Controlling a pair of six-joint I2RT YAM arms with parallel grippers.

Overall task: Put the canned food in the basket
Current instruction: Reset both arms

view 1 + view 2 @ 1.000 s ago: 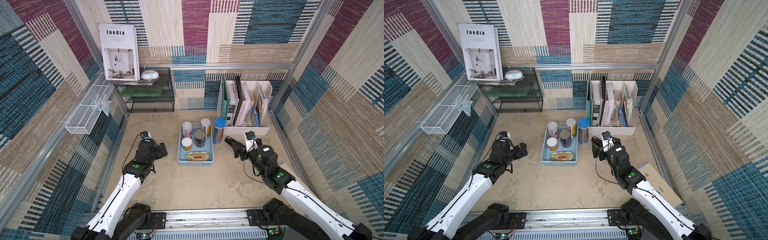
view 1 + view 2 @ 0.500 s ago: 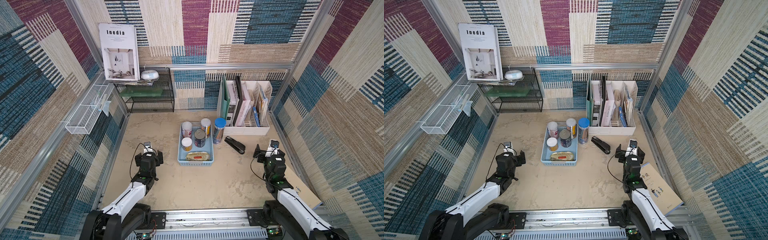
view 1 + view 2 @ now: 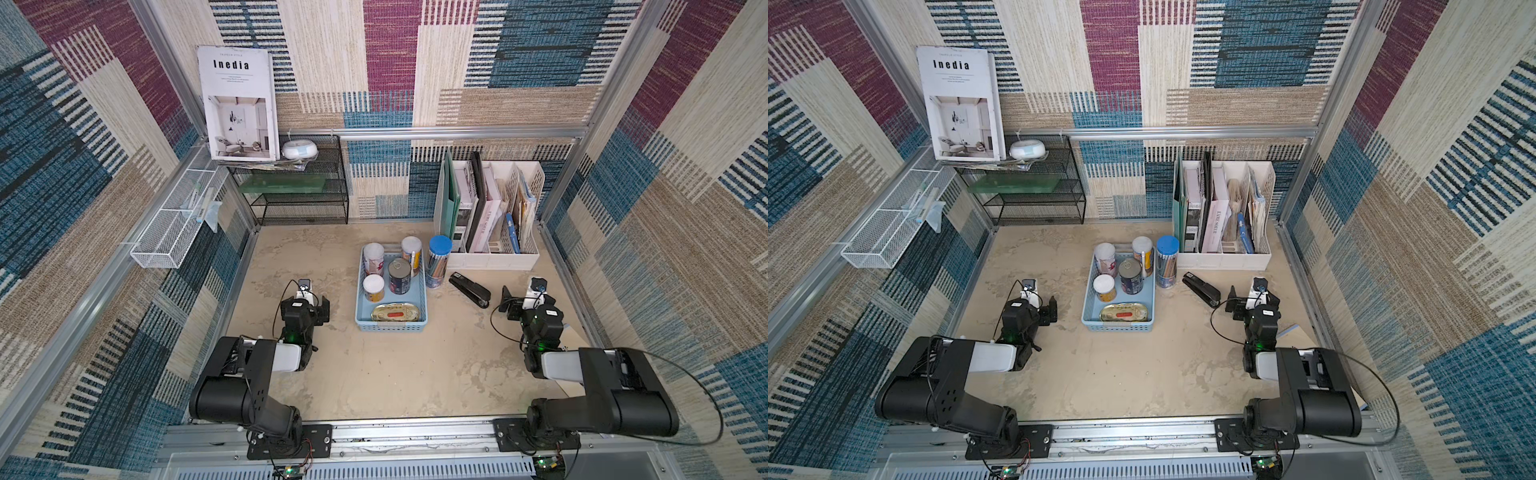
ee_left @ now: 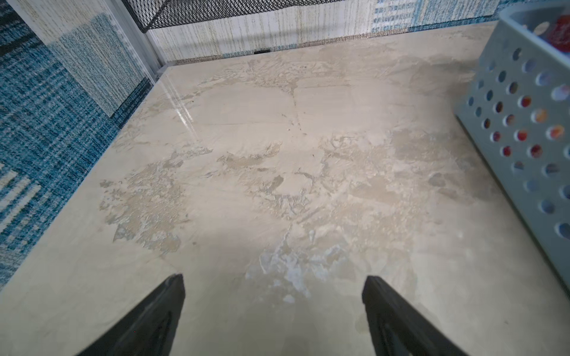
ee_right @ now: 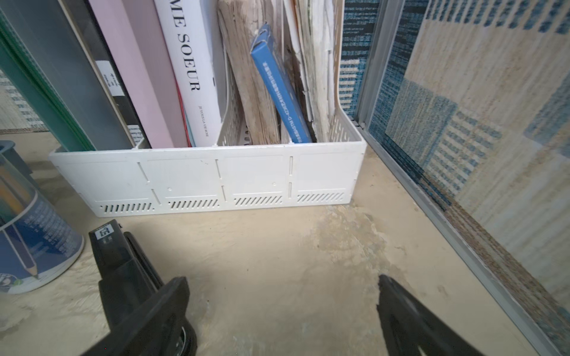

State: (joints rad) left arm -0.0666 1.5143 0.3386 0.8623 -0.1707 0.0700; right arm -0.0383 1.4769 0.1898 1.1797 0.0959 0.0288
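All five cans stand inside the basket [image 3: 390,326], which lies between the two claws, to the right of the left claw [image 4: 274,277] and left of the right claw [image 5: 282,277]. They are the pink can [image 3: 373,257], orange can [image 3: 411,249], silver tin [image 3: 400,276], short yellow can [image 3: 374,287] and oval tin [image 3: 395,312]. Both claws are released, jaws spread wide with only bare surface [image 4: 277,185] between them, and both arms are folded low near their bases. No can shows outside the basket, so the task looks finished; I judge the next move calls for nothing but parking.

Just beside the right claw's left finger lies a black stapler [image 5: 123,262], with a pencil tub [image 5: 30,246] beyond it, outside the basket. Ahead of that claw a white spine [image 5: 188,61] reads "ME SOEUR". Far ahead of the left claw a magazine [image 3: 237,104] reads "Inedia". The can labels are too small to read.
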